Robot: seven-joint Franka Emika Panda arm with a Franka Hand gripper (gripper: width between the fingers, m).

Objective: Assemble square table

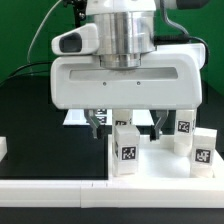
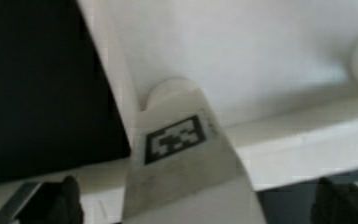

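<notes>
Now we see our gripper [image 1: 128, 124] spread wide, gripping nothing, straddling the stubby white plastic tagged leg [image 2: 185, 160] standing upright between its fingers above the white table top.

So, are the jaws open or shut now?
Open. In the wrist view both fingertips stand apart on either side of a tagged leg, not touching it.

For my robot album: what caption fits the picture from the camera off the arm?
Robot gripper open above a white table top with tagged legs standing up.
</notes>
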